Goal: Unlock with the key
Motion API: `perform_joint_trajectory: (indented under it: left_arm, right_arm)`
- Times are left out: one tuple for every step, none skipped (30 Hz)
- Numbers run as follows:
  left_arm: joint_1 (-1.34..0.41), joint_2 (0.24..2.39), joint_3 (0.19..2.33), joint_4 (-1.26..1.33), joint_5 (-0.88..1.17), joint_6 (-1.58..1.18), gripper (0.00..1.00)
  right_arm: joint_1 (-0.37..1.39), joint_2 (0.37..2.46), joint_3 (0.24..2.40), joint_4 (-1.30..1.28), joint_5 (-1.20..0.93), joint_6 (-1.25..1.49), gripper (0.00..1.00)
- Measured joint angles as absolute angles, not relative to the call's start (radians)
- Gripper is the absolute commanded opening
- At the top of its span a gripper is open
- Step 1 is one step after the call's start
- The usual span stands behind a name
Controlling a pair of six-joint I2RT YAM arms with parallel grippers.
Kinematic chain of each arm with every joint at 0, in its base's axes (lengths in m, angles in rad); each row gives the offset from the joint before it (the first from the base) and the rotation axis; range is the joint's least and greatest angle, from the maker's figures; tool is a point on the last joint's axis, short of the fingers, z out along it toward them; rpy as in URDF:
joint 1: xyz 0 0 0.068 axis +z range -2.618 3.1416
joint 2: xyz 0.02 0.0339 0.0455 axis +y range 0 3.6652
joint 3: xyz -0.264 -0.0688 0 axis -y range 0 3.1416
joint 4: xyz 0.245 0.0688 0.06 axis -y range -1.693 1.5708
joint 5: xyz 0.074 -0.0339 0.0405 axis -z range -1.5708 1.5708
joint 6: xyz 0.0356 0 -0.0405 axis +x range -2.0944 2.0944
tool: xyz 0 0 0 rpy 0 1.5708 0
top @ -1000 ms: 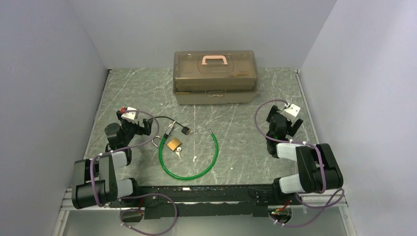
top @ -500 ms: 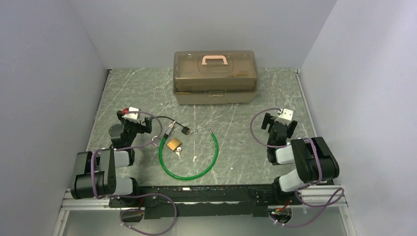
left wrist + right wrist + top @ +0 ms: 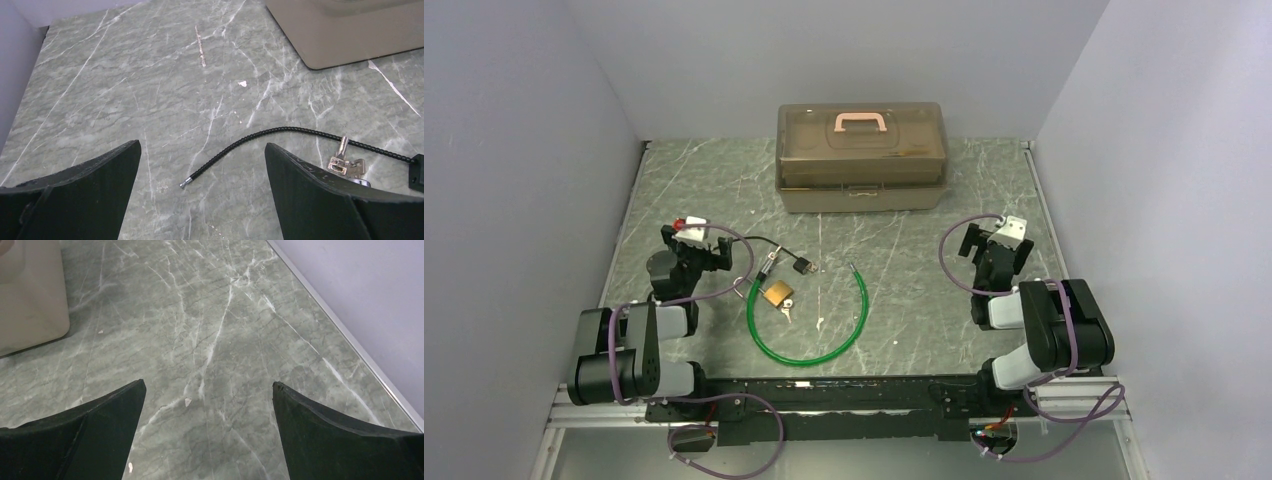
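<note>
Left of the brass padlock (image 3: 776, 293), the left tool (image 3: 202, 147) hangs with jaws wide apart, gripping nothing; far right of it, the right tool (image 3: 209, 385) likewise. The padlock lies on the bench (image 3: 914, 300), a small key (image 3: 787, 310) just beside it.

L gripper (image 3: 201, 145) & R gripper (image 3: 207, 384) jaws spread wide, both arms folded low.

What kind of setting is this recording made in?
Probably a lab test cell, not a home: plain walls box in a marble-patterned table, the left arm and right arm are bolted at its near edge, and only props lie out: padlock, green cable, closed plastic case.
</note>
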State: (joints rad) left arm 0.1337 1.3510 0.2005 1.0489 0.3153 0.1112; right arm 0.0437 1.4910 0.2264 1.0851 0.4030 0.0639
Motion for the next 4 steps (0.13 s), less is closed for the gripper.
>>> perform_joint_trajectory:
  left_arm:
    - [0.134,1.351,0.200,1.049,0.315,0.111,0.99]
    - [0.134,1.351,0.200,1.049,0.315,0.111,0.99]
    - [0.134,1.351,0.200,1.048,0.315,0.111,0.99]
    - [0.133,1.351,0.200,1.048,0.314,0.112,0.99]
  right_arm:
    - [0.044,1.491,0.226,1.085,0.402,0.064,1.00]
    - [0.044,1.491,0.226,1.085,0.401,0.064,1.00]
    - [0.044,1.491,0.226,1.085,0.400,0.064,1.00]
    - [0.044,1.491,0.226,1.085,0.400,0.064,1.00]
